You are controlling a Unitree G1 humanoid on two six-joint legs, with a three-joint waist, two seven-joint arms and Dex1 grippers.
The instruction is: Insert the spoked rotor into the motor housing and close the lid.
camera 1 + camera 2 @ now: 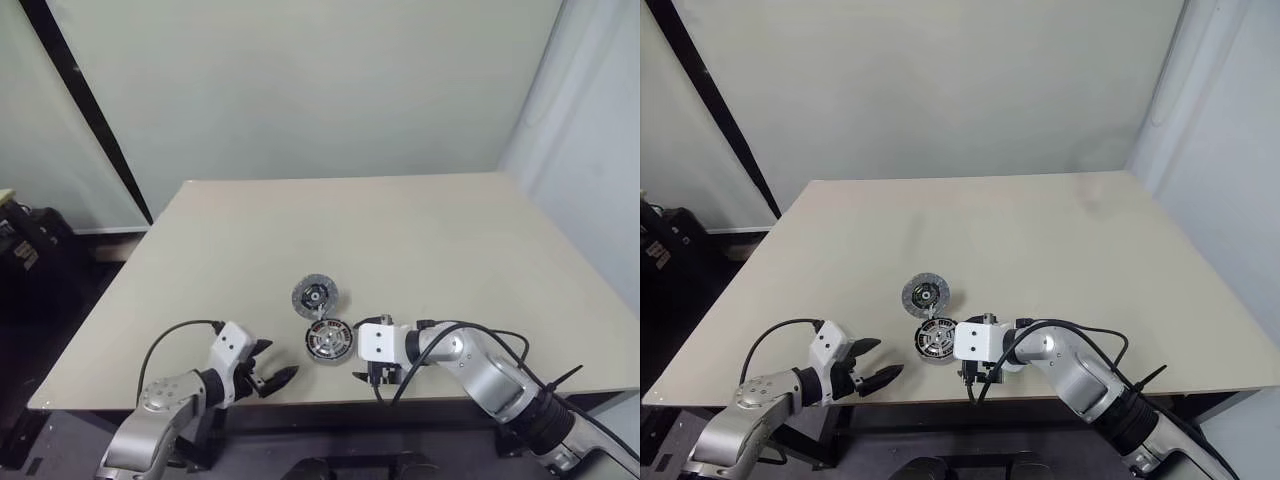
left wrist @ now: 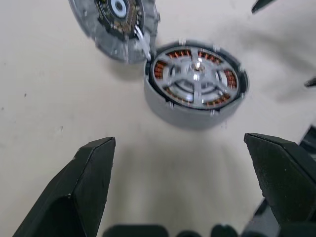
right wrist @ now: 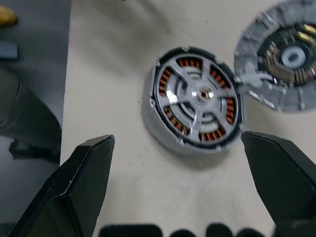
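The motor housing [image 1: 328, 341] stands near the table's front edge, a round grey cup with copper windings [image 2: 178, 53] around its inside. The spoked rotor [image 2: 196, 79] sits inside it, its silvery spokes level with the rim. The lid [image 1: 315, 296], a speckled grey disc, lies open on the table just behind the housing and touches its rim at a small tab [image 2: 143, 45]. My left gripper [image 1: 278, 362] is open a short way left of the housing and aimed at it. My right gripper [image 1: 358, 350] is open close on the housing's right side. Nothing sits between either pair of fingers.
The beige table [image 1: 420, 240] stretches back to a pale wall. Its front edge [image 1: 320, 400] runs just under both grippers. A black case [image 1: 30, 245] stands on the floor off the table's left side.
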